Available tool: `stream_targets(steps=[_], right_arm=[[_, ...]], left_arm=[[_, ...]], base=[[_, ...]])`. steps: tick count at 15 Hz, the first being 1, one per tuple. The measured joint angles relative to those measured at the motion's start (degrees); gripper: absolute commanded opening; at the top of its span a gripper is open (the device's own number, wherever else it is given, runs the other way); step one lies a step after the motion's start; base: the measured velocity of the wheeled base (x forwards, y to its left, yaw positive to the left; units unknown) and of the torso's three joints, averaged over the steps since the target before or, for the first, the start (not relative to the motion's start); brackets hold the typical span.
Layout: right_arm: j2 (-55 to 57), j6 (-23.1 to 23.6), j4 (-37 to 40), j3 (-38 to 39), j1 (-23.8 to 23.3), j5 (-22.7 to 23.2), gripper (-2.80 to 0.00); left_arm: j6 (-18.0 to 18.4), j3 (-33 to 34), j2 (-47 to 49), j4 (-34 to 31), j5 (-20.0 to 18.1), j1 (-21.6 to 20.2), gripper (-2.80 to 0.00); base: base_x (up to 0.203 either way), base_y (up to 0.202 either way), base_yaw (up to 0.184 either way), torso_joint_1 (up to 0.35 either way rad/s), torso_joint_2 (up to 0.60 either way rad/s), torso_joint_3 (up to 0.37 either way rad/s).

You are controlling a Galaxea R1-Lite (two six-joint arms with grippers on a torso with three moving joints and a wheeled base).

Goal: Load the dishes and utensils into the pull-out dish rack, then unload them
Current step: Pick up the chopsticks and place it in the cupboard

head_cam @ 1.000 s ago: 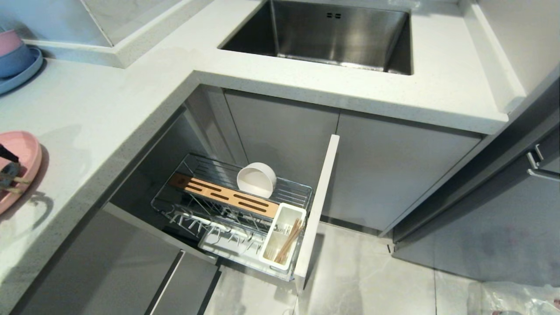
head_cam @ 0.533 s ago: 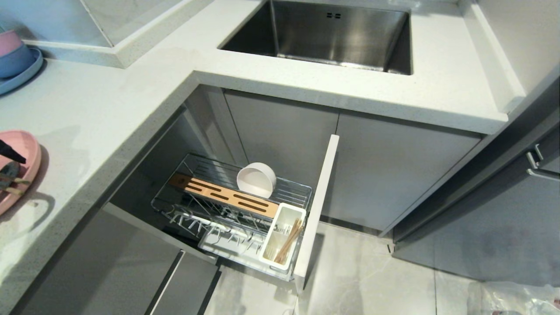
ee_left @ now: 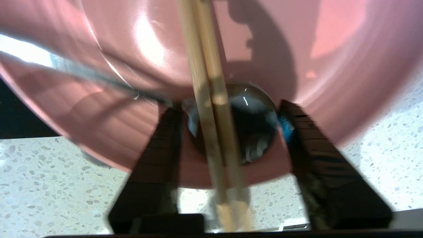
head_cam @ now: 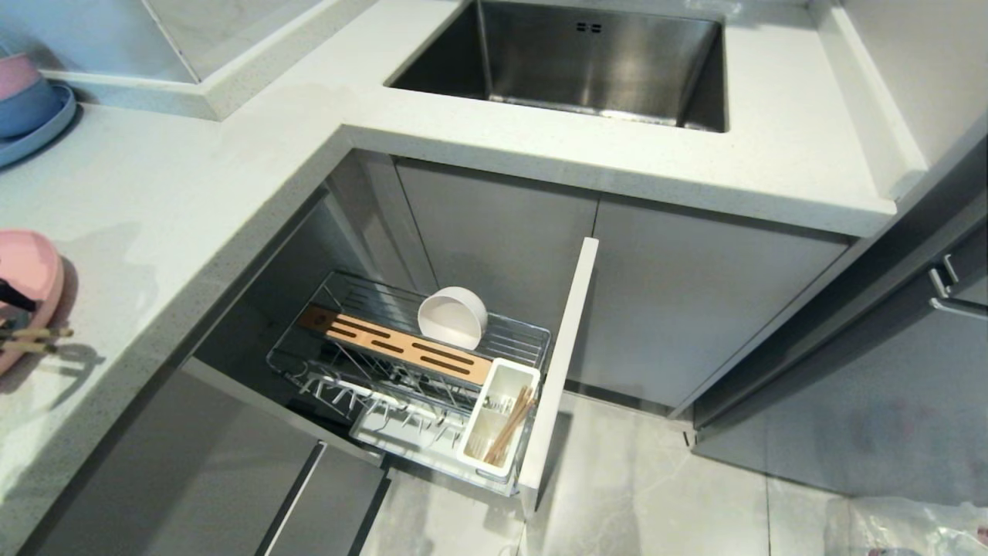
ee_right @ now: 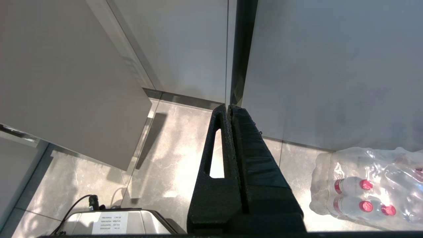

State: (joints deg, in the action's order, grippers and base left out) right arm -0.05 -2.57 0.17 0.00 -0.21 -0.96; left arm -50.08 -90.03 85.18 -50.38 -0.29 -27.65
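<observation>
Surface (head_cam: 193, 201) carries the pink plate (head_cam: 31, 266) at the far left of the head view, cut off by the frame edge. Pull-out dish rack (head_cam: 567, 340) is drawn fully out below it. White bowl (head_cam: 453, 316) is already stood on edge in the wire basket, and a set of wooden sticks (head_cam: 511, 425) is already leaned in the utensil cup (head_cam: 502, 386). So loading is judged to be partly done, with the plate and its utensils still to go. Step in hand: utensil pick-up off the plate. In the left wrist view the left gripper (ee_left: 228, 112) is set low over the plate rim. Its fingers (ee_left: 158, 148) are partly spread, with the chopsticks (ee_left: 211, 99) and the dark bowl of the spoon (ee_left: 254, 115) bracketed between them; nothing is visibly pinched yet. Next move: closure until both are clamped, a straight lift clear of the rim, then carriage down to the cup. A slim spoon handle and two loose sticks are likely to be splayed if squeezed off-centre. Right gripper (ee_right: 229, 109) is parked over the floor (ee_right: 172, 158), fingers pressed together, holding nothing. Hard to make out: finger contact with the spoon bowl is blurred, the left arm is almost wholly out of the head view, and the cup's other contents cannot be identified.
</observation>
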Motion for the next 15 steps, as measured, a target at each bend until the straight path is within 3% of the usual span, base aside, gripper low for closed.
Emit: stream_targets(steps=[15], right_arm=[[0.0,-0.02,0.01,0.0,-0.04,0.01,-2.8]], left_arm=[[-0.16,-1.27,-0.12,-0.08,0.05,0.41,-2.8]], base=[[0.0,0.0,0.0,0.0,0.0,0.0]])
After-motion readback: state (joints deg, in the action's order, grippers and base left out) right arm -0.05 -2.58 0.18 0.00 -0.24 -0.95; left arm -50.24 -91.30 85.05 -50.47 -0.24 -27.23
